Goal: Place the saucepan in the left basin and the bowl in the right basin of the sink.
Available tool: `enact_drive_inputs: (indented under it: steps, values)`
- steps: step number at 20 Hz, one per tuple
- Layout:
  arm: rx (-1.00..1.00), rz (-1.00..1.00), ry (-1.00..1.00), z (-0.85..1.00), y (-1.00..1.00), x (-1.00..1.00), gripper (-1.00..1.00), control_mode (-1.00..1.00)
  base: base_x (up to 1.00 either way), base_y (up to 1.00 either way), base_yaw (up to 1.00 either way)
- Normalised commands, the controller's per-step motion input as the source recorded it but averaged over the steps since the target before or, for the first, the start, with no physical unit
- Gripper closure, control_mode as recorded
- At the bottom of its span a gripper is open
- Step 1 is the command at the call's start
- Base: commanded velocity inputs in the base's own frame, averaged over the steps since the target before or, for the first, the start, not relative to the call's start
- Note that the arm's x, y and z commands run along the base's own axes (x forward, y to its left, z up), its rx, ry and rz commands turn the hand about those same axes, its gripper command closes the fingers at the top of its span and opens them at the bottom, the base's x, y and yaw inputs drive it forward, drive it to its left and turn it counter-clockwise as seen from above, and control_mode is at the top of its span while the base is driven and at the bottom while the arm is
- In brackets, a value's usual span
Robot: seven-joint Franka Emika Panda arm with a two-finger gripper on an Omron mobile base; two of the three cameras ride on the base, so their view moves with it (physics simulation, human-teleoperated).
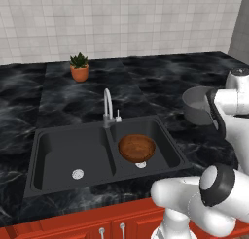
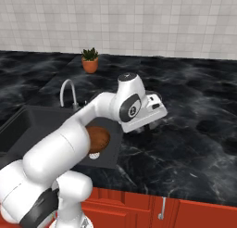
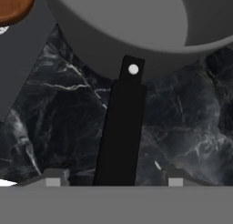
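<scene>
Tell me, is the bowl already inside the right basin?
Yes. The bowl lies in the right basin, partly over its drain, beside the divider.

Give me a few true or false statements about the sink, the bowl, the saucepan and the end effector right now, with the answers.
1. The bowl lies in the right basin. True.
2. The saucepan sits in the left basin. False: it stands on the counter, right of the sink.
3. The end effector is open, straddling the saucepan's handle. True.
4. The left basin holds a plate. False: only its drain shows.
5. The plant stands in the sink. False: it stands on the counter behind.
</scene>
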Motion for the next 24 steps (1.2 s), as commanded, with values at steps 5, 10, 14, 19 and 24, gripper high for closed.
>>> enact_drive_inputs:
  steps: [5,10,14,19,24]
  values:
    - [0.11,0.08,0.0,0.18,0.18,-0.29,1.0,-1.0,0.0,0.0,0.0]
    - [0.11,0.06,0.0,0.13,0.15,-0.31,1.0,-1.0,0.0,0.0,0.0]
    - [0.05,0.09,0.0,0.23,0.24,-0.23,1.0,-1.0,0.0,0.0,0.0]
    - [0.01,0.11,0.0,0.27,0.23,-0.22,1.0,-1.0,0.0,0.0,0.0]
    - [0.0,0.15,0.02,0.24,0.26,-0.16,1.0,-1.0,0.0,0.0,0.0]
